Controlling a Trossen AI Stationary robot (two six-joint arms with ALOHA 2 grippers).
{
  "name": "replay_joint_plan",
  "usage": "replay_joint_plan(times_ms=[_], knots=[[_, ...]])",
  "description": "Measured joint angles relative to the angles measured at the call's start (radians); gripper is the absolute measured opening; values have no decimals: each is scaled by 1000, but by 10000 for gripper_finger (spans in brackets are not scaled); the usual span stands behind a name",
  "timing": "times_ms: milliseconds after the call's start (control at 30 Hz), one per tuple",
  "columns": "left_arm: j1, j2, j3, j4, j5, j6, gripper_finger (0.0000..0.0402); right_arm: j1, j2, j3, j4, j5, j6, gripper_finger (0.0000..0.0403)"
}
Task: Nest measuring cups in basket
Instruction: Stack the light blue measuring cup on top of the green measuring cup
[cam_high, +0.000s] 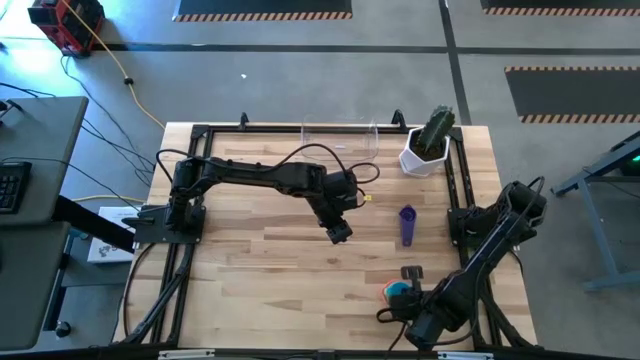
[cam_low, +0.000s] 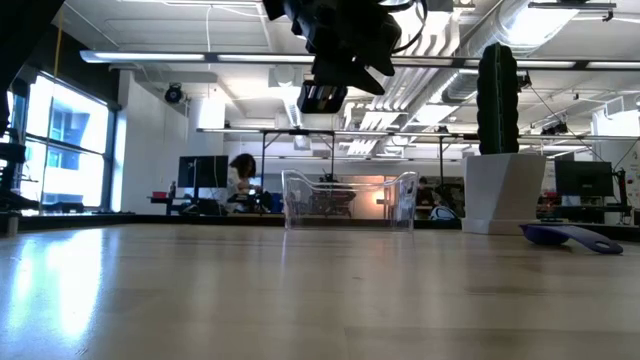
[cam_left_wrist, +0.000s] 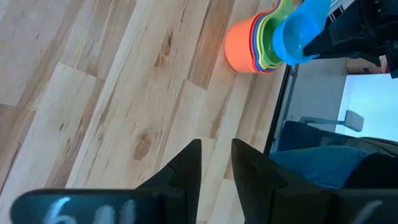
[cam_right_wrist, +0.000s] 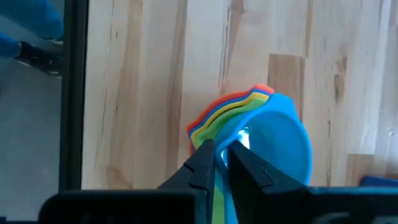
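Several cups: a nested stack of smooth round plastic measuring cups (cam_left_wrist: 261, 40), orange outermost with green and yellow rims inside, lies near the desk's front edge on the right.
Blue cup (cam_right_wrist: 273, 146): glossy, round, topmost at the stack.
Purple cup (cam_high: 407, 226): lies apart on its own, mid-right of the desk, handle flat.
Basket (cam_low: 349, 200): clear, low-walled rectangular bin at the far edge, beside a white angular pot (cam_high: 422, 157) with a green cactus.
Desk (cam_high: 270, 270): pale wood planks with visible grain and knots.
Right hand (cam_right_wrist: 225, 163): fingers drawn narrow, pinching the blue cup's handle at the stack.
Left hand (cam_left_wrist: 216, 163): raised above mid-desk, fingers a narrow gap apart, holding nothing.
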Motion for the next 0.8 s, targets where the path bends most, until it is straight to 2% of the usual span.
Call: replay_joint_plan(times_ms=[667,800], knots=[[0,0,0,-1,0,0,78,-35,0,0,11,-57,27,28],[-1,0,0,-1,0,0,78,-43,0,0,11,-120,12,28]])
